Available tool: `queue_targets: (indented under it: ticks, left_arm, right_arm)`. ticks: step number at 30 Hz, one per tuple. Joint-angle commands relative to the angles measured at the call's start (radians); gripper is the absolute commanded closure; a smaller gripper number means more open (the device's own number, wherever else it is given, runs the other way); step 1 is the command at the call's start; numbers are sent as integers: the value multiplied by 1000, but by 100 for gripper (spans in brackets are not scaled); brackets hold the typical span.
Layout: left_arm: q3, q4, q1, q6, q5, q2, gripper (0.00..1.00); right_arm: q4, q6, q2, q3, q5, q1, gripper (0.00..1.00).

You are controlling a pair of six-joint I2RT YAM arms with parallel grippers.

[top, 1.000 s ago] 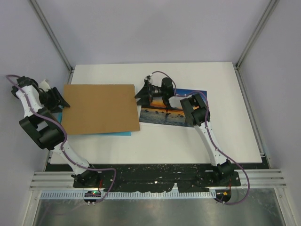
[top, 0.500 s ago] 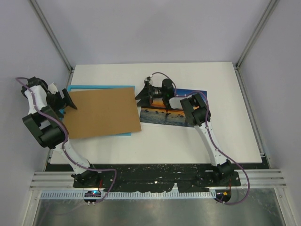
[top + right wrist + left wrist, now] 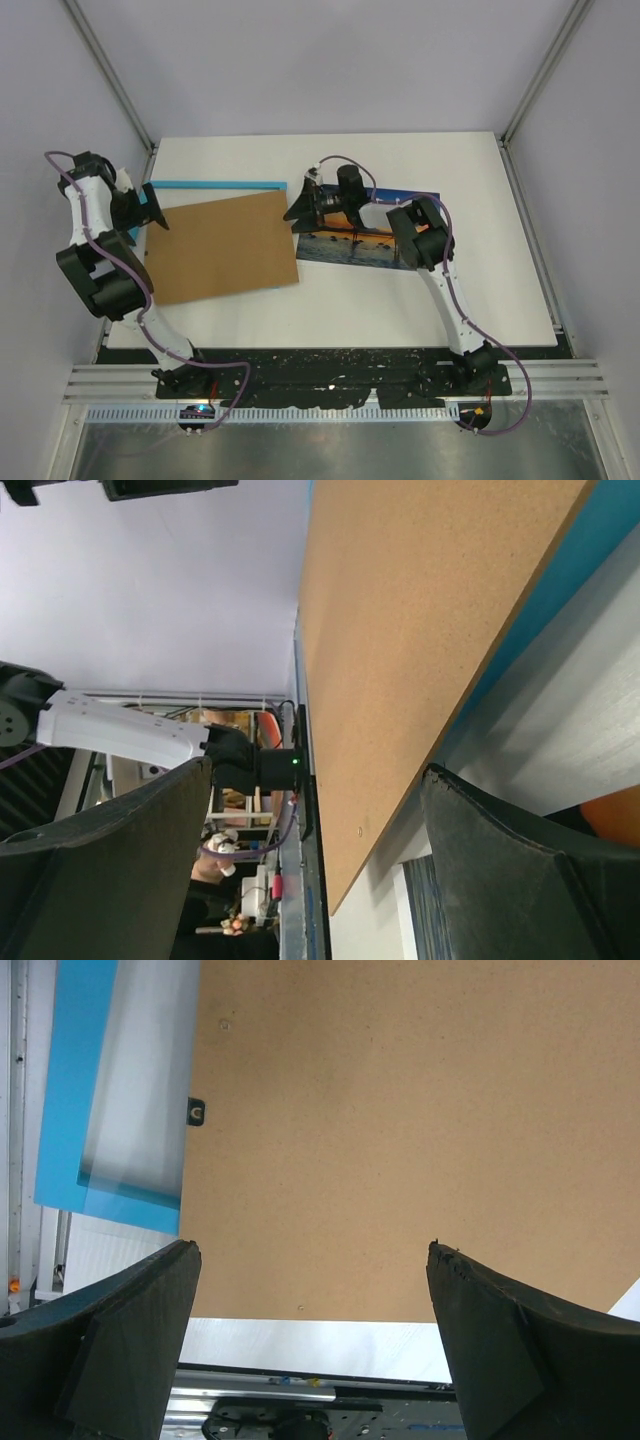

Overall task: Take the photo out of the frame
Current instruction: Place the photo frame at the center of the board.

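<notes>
Top external: board (image 3: pixel 225 245) lies skewed nearest you. Photo (image 3: pixel 335 245) lies right of it, out of the frame (image 3: pixel 215 184), long axis left-right. Your right gripper (image 3: pixel 294 203) hangs over its left end, jaws apart; left gripper (image 3: pixel 157 208), jaws apart, at the board's left edge. Frame's blue rail shows beyond.
</notes>
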Motion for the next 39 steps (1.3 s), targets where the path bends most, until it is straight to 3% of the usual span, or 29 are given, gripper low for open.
queue_targets:
  ticks: [1,4,9,16,24,27,32,39]
  left_arm:
    - [-24,20,-26,-2,-33,-74,0]
    - [-45,25,-49,12,-33,-124,0]
    - [-91,39,-83,52,-56,-213,0]
    - [-94,20,-89,75,-81,-304,0]
    - [-83,-6,-89,84,-35,-399,0]
    - [-93,-4,-91,84,-13,-430,0]
    - [-102,-6,-98,89,43,-476,0]
    - [-96,0,-126,93,82,-551,0]
  right_arm:
    - [-359,-291,-103,-17,122,19,10]
    - [-540,-454,-151,-14,210,27,10]
    - [-766,-578,-229,-20,382,68,10]
    - [-976,-742,-301,41,598,183,10]
    - [-1079,-856,-312,81,774,249,10]
    - [-1090,-978,-361,58,778,245,10]
    - [-1237,-1184,-430,45,617,202,10]
    - [-1480,-1436,-585,-38,637,134,10]
